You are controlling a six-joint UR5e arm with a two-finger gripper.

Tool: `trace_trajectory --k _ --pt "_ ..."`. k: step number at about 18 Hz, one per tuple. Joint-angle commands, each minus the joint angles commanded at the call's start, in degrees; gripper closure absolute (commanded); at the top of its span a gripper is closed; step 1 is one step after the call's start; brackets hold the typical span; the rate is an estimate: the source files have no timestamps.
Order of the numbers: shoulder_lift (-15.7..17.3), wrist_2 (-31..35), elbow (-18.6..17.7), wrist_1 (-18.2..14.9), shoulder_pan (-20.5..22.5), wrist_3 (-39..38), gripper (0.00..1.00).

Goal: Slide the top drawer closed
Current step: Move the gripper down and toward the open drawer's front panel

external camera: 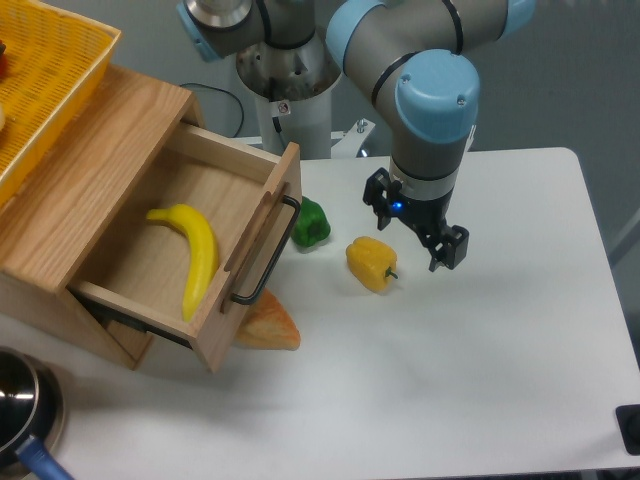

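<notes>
Top drawer (205,265) of the oak cabinet (90,180) stands pulled out at left on the white table (480,380), holding one banana (192,255). Black bar handle (268,253) faces right. Gripper (415,228) hovers right of it, fingers spread, empty, above one yellow pepper (371,264); one green pepper (311,222) and one bread wedge (267,325) lie nearby.

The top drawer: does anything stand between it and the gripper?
Yes. The yellow pepper and green pepper lie on the table between the gripper and the top drawer. The banana lies inside it.
</notes>
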Motion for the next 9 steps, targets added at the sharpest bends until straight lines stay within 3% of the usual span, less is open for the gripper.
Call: trace_trajectory --k 5,9 --pt "0.09 -0.26 -0.09 0.44 -0.17 -0.18 0.00" --pt "-0.61 -1.49 -0.62 3.78 -1.14 -1.31 0.00"
